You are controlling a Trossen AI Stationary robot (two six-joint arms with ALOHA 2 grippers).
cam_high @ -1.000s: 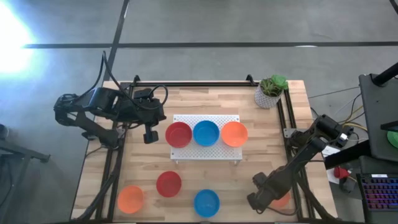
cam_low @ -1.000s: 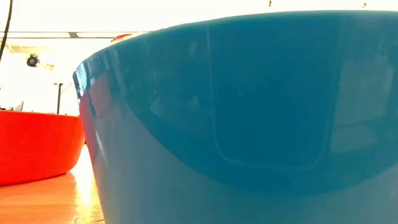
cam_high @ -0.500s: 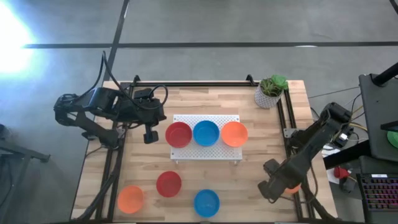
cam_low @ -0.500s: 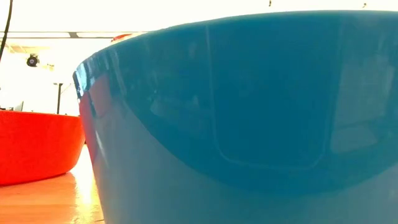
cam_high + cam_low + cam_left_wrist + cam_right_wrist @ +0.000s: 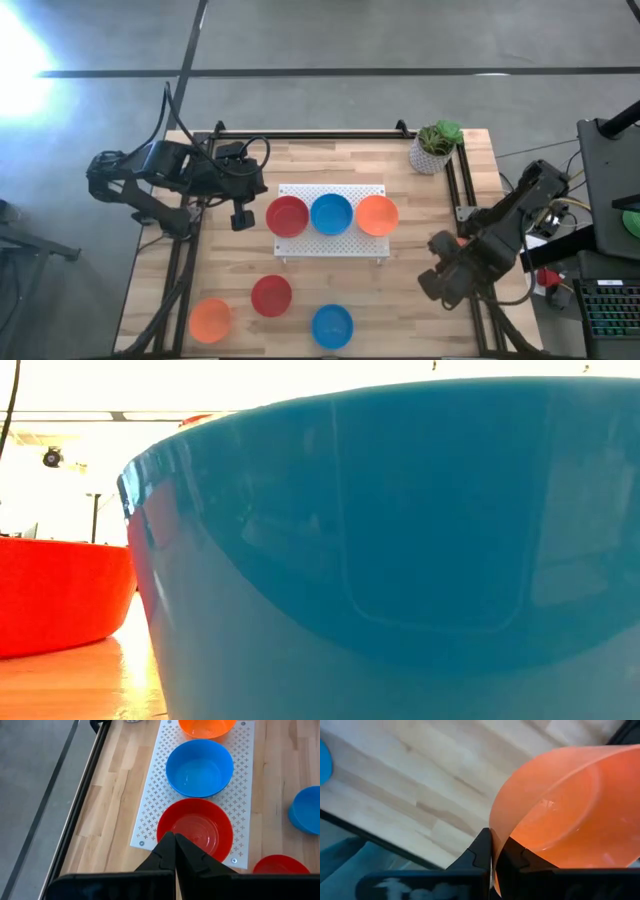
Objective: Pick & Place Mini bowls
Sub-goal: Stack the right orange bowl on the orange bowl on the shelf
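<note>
A white perforated board (image 5: 330, 243) in the table's middle carries a red (image 5: 287, 216), a blue (image 5: 331, 213) and an orange mini bowl (image 5: 377, 215). Near the front edge an orange (image 5: 210, 319), a red (image 5: 271, 295) and a blue bowl (image 5: 332, 326) stand on the wood. The blue bowl (image 5: 400, 560) fills the low view, with a red bowl (image 5: 60, 590) beside it. My right gripper (image 5: 447, 283) hangs over the table's near right part, shut on another orange bowl (image 5: 555, 815). My left gripper (image 5: 240, 217) hovers shut beside the board's left end. My right gripper pinches the orange bowl's rim (image 5: 493, 831) between its two fingers, one inside the wall and one outside. The fingers point down from above. The bowl is lifted clear of the table and hangs tilted beside the fingers.
A white pot with a green plant (image 5: 435, 147) stands at the far right corner. The table's dark frame rail (image 5: 462, 190) runs along the right edge, with black equipment (image 5: 610, 150) beyond it. Bare wood lies between the board and the right edge.
My right gripper has risen from the near right corner and gone toward the far edge, taking the orange bowl off the table. It has tipped until it points straight down. The bowl, which stood on the wood, now hangs in the air.
</note>
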